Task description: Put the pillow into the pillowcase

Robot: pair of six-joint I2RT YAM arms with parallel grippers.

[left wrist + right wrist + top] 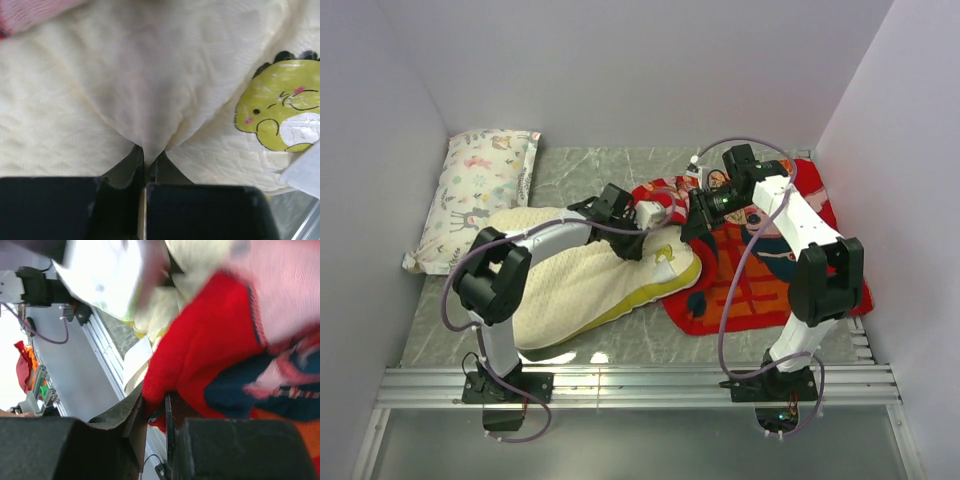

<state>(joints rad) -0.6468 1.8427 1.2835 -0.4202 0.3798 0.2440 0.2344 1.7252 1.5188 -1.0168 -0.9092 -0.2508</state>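
2 soft things lie side by side on the grey marbled counter (pixel 590 170): the cream, pale-yellow quilted contoured pillow (pixel 580 285) on the left and the large red fabric pillowcase (pixel 760 285), printed with cartoon figures, on the right. The pillow runs diagonally, its yellow edge band (pixel 620 305) along the near side. Its right end touches the pillowcase's bunched left edge.

The left claw (pixel 147 167) reaches over the pillow to that end. In the left wrist view its 2 fingers are pressed together on a raised fold of the cream quilted cover, with no gap showing. A small yellow cartoon logo (pixel 277 107) sits just right of the pinch, a white tag (pixel 305 170) below it, and a strip of pink fabric (pixel 30 12) shows at the top left corner.

The right claw (pixel 155 412) comes in from the far right side. Its fingers are almost together, clamping the red hem of the pillowcase between them. Cream pillow fabric shows just beyond the red cloth.

1 white pillow with small pastel animal print (pixel 480 190) rests against the left wall in the far corner, just touching the cream pillow's far left end.
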